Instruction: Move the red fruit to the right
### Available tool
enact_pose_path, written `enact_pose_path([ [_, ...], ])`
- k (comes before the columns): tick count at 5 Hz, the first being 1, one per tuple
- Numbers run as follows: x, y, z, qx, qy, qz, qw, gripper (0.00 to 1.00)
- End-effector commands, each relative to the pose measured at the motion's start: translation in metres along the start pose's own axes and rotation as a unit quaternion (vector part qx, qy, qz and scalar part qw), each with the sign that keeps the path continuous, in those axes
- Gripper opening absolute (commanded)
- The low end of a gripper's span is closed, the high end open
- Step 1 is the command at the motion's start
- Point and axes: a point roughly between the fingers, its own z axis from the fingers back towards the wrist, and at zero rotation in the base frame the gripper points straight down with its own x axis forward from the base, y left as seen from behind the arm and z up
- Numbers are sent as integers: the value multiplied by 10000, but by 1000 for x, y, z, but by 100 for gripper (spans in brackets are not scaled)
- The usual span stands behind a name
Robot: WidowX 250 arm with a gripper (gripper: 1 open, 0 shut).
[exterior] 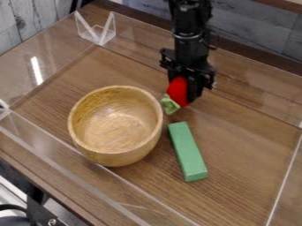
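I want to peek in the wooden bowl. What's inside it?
The wooden bowl looks empty: only its bare wood bottom shows. The near inside wall is hidden by the rim. The red fruit is outside it, in the gripper.

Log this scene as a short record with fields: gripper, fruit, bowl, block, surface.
gripper: points straight down, jaws shut on the red fruit
red fruit: held between the jaws, leafy green end at the bottom, just right of the bowl's rim
bowl: wooden, upright, nothing in it, at left centre
block: long green, lying flat to the right of the bowl, below the fruit in the picture
table: wooden, with clear walls around it
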Motion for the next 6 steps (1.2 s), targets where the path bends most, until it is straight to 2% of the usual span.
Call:
enact_pose_path([
  [1, 11, -2, 6, 77, -269, -2, 9996, 0],
  [2, 10, -6, 5, 55, -252, -231, 9994, 0],
  [3, 8, -9, 6, 19, -223, -468, 9987, 100],
  [4, 1, 2, 17, 6, -350, -95, 9993, 0],
  [5, -4, 13, 27, 3, -487, 291, 9984, 0],
  [6, -5, 8, 37, 9, -566, 586, 9967, 0],
])
